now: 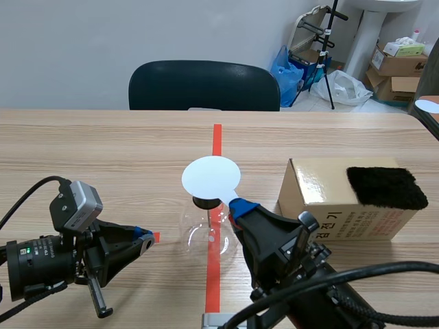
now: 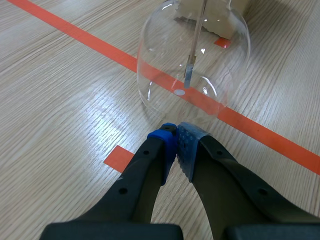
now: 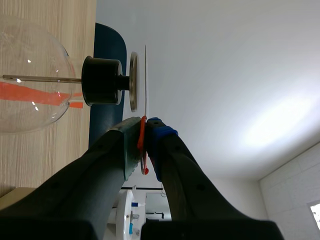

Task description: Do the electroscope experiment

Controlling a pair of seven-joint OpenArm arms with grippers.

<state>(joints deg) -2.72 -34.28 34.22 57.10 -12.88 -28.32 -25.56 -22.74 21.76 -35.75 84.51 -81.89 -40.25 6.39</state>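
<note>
The electroscope is a clear glass flask [image 1: 206, 234] with a black stopper [image 1: 204, 202], standing on the orange-red tape line. My right gripper [image 1: 240, 205] is shut on the orange tab [image 3: 142, 142] of a thin white disc [image 1: 210, 176], holding it flat just over the flask's top. In the right wrist view the disc [image 3: 146, 75] shows edge-on, right by the metal cap plate [image 3: 133, 81] above the stopper [image 3: 102, 81]; I cannot tell whether they touch. My left gripper [image 1: 145, 240] is shut on nothing, low on the table beside the flask [image 2: 192, 65], pads together [image 2: 186, 140]. A metal rod [image 2: 190, 70] hangs inside the glass.
A cardboard box [image 1: 329, 202] stands to the right of the flask with a black fuzzy cloth [image 1: 385, 186] on top. A dark chair [image 1: 204, 86] sits behind the far table edge. Another white disc [image 1: 428, 105] lies at the far right.
</note>
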